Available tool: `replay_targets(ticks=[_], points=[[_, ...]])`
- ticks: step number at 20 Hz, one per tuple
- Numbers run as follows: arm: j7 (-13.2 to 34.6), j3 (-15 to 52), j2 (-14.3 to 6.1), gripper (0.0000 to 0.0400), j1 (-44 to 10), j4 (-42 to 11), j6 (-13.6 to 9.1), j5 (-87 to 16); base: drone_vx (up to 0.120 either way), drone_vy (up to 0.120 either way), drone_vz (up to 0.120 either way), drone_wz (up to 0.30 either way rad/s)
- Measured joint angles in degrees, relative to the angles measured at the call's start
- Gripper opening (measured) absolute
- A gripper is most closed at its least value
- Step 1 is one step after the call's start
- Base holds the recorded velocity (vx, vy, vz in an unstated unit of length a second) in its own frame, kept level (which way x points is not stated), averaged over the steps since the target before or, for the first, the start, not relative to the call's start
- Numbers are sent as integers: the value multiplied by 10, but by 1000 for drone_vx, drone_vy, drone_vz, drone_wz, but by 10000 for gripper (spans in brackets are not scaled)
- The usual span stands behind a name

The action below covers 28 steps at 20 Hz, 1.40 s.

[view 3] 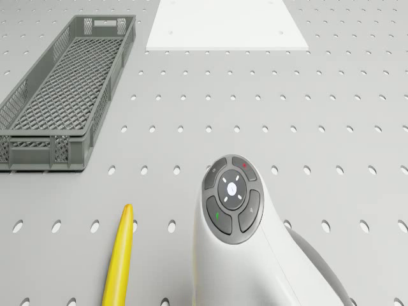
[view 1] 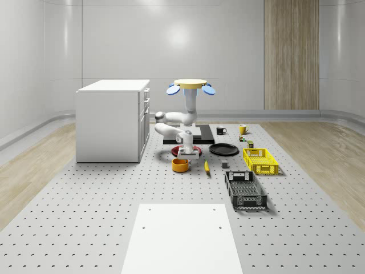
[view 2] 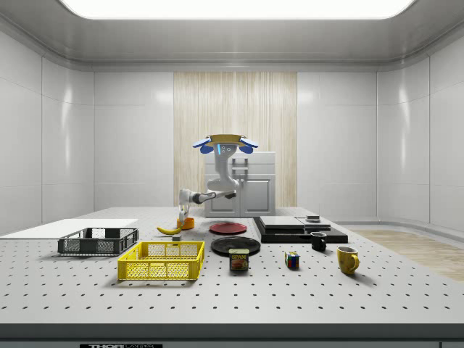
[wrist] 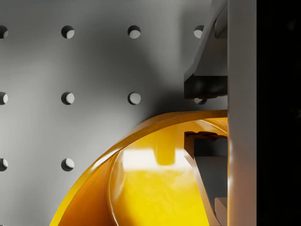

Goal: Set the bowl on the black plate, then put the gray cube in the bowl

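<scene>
Pale grey walls with one wooden panel close the room, and we see a wide grey table (view 1: 85, 217) full of small holes, with a white sheet (view 1: 181, 237) lying on its near part. We take the orange bowl (view 1: 180, 165) as our landmark. It stands on the table in front of the red plate (view 1: 178, 150). The black plate (view 1: 223, 149) lies to the whole-scene view's right of the bowl, apart from it. The small gray cube (view 1: 224, 165) sits further to that same side, beyond the banana (view 1: 206, 166), which lies just beside the bowl. A white cabinet (view 1: 111, 120) stands behind the bowl toward the whole-scene view's left.

We see the drone (view 1: 190, 85) hovering above the table, behind the bowl, with its arm bent down to it. The gripper (wrist: 201, 113) is at the bowl's rim (wrist: 141, 127): one finger (wrist: 204, 84) is outside the wall and the other inside, so the fingers are spread across it. We cannot tell whether they already press it.
</scene>
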Motion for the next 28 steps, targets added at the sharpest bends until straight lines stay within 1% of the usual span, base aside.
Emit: replay_targets(ticks=[2,7,11,28], points=[[0,14,0,100,3,-5,-6,13,0,0,20,0],[1,44,-2,100,7,-14,-17,41,0,0,120,0],[2,55,-3,100,8,-17,-20,52,-100,100,120,0],[3,64,-11,100,7,-19,-16,63,-120,120,2,0]])
